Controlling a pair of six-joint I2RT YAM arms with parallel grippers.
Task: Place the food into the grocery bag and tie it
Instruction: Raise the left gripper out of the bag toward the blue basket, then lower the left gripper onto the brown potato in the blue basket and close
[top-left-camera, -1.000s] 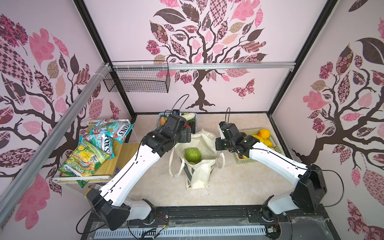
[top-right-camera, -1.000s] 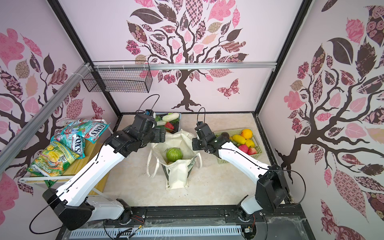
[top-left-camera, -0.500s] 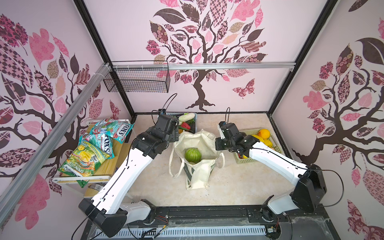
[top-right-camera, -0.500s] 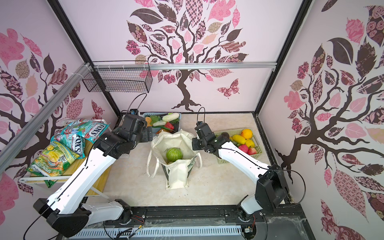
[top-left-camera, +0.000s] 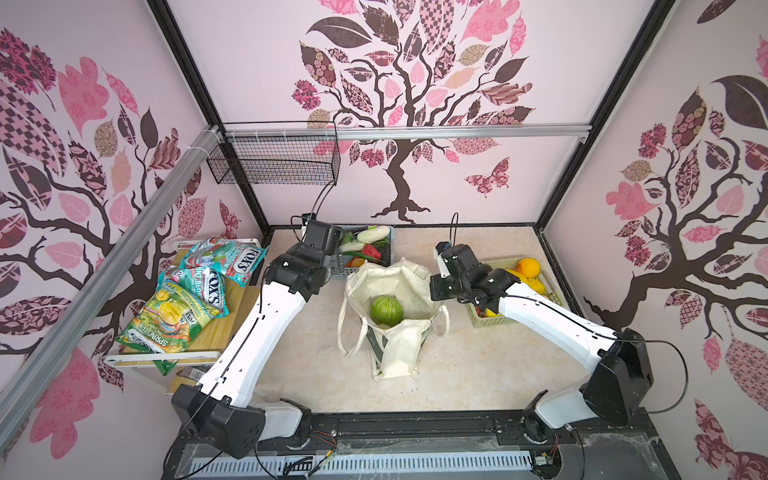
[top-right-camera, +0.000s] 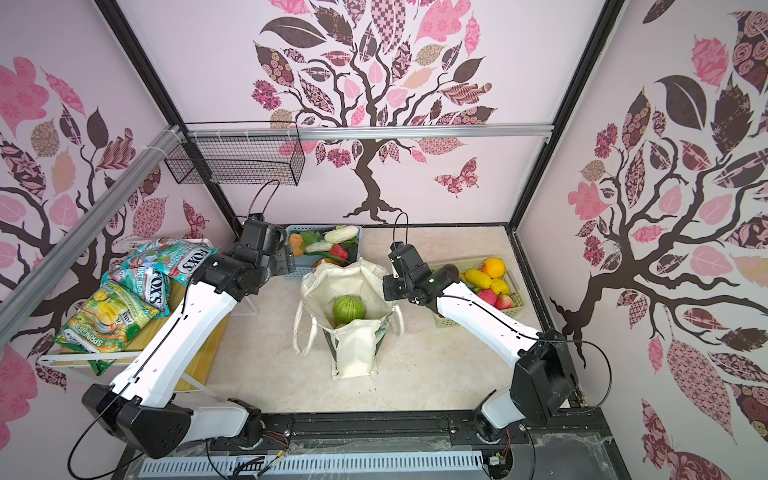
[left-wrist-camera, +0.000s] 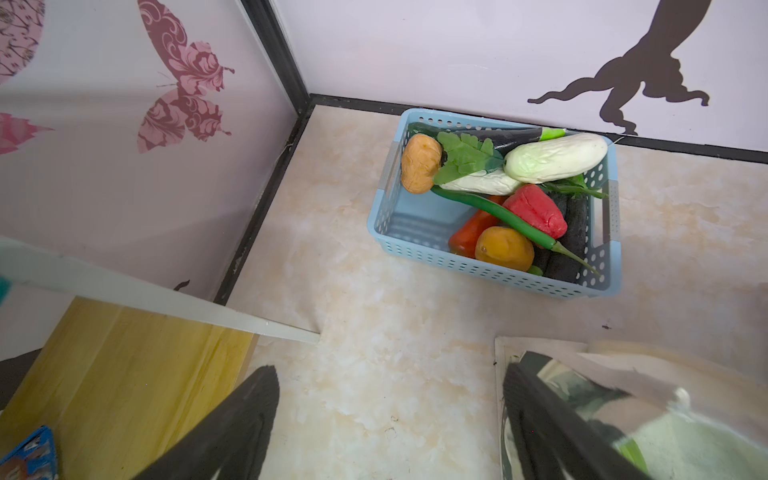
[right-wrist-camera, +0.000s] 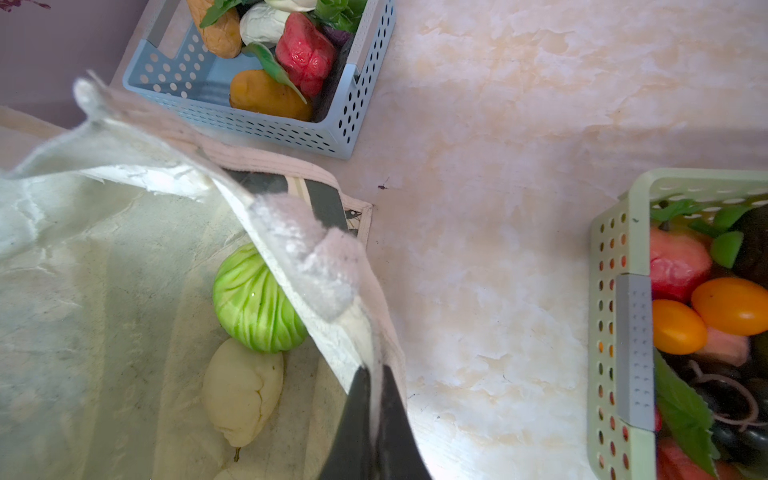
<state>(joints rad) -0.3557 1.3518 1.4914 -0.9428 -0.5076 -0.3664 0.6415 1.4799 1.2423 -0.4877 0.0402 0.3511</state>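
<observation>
Right gripper (right-wrist-camera: 376, 374) is pinching the cream rim of the grocery bag (top-left-camera: 399, 345), jaws closed tight on the cloth at the bag's 3 o'clock edge, holding the mouth wide. Left gripper (left-wrist-camera: 388, 370) is hovering with jaws spread apart and nothing between them, at about 10 o'clock from the bag, above the table (top-left-camera: 478, 374) near the blue basket (left-wrist-camera: 457, 266). The bag is standing upright mid-table; a green cabbage (top-left-camera: 386, 309) and a pale cream piece (right-wrist-camera: 241, 390) are lying inside it, touching. More food (left-wrist-camera: 552, 158) is sitting in the blue basket at the bag's 12 o'clock and in the pale green basket (right-wrist-camera: 623, 232) at 3 o'clock. Snack packets (top-left-camera: 199, 291) are lying on a wooden shelf (left-wrist-camera: 124, 374) at 9 o'clock.
</observation>
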